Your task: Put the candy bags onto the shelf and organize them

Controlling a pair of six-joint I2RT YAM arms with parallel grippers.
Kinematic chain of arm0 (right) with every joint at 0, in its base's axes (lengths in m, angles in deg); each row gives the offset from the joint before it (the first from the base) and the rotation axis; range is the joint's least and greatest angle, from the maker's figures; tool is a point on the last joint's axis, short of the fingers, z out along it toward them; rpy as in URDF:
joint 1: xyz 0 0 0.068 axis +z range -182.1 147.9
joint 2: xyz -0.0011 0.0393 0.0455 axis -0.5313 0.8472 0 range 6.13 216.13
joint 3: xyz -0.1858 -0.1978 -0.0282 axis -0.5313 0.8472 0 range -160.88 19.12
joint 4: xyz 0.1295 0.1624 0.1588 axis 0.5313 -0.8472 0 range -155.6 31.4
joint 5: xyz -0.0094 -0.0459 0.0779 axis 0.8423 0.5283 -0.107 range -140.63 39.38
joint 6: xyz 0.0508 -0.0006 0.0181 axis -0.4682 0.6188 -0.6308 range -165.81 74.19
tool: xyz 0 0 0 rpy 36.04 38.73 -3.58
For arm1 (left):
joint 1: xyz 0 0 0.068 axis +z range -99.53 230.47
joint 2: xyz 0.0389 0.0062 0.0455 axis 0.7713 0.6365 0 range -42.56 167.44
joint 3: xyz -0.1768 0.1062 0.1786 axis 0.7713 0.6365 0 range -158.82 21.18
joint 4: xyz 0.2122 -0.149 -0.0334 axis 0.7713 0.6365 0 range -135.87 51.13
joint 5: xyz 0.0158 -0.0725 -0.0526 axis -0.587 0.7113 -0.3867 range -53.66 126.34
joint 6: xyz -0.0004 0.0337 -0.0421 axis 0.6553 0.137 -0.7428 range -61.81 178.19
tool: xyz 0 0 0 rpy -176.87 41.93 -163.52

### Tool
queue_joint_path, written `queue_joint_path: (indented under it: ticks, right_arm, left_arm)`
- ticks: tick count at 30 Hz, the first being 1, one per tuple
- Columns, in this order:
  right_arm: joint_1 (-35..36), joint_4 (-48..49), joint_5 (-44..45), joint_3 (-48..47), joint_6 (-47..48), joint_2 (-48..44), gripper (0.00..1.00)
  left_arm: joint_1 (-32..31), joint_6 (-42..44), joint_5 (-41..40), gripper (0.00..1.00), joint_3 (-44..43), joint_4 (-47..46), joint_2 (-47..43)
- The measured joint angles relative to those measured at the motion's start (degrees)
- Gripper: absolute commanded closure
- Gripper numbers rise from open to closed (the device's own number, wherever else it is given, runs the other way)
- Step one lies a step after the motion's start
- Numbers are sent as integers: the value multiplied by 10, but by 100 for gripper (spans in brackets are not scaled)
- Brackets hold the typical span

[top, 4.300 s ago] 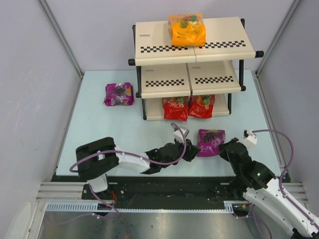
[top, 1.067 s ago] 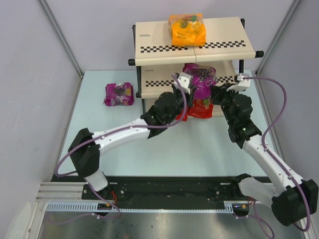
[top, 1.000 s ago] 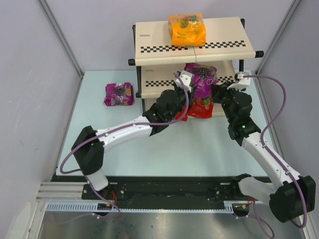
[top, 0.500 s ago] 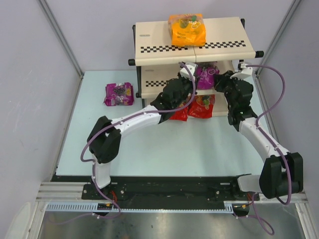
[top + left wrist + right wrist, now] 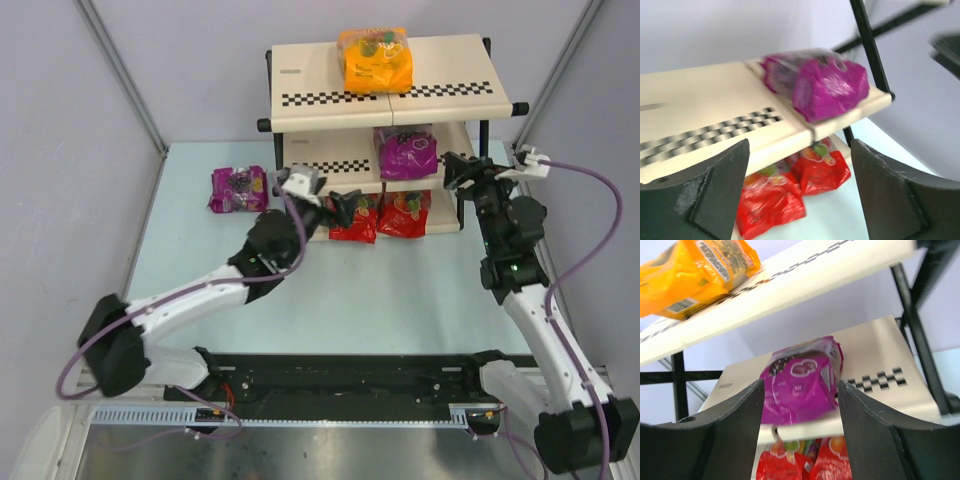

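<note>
Bright, even light leaves only soft shadow beneath the shelf [image 5: 450,72] from overhead, while the left wrist view of it is smeared, probably by motion, and the right wrist view sharper.

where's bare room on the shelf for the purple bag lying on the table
Free: the middle tier's left board, beside the shelved purple bag, and the top tier on both sides of the orange bag. Crowded: the bottom tier, where two red bags lie side by side with the left gripper in front.
</note>
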Motion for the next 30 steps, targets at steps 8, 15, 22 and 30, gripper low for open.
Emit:
queue_joint_path:
  ticks: [8,15,22,30]
  right_arm:
    - [52,-98,41,90,-17,-186,33]
    - [149,-190,102,104,-17,-265,33]
    - [179,-221,138,118,-19,-271,33]
    - [183,-245,158,130,-23,-267,33]
  left_arm:
    - [177,-92,-53,8,150,56,-201]
    - [400,-219,-29,2,227,132,-170]
    - [440,-308,-12,0,168,115,21]
    - [459,-384,0,0,70,82,207]
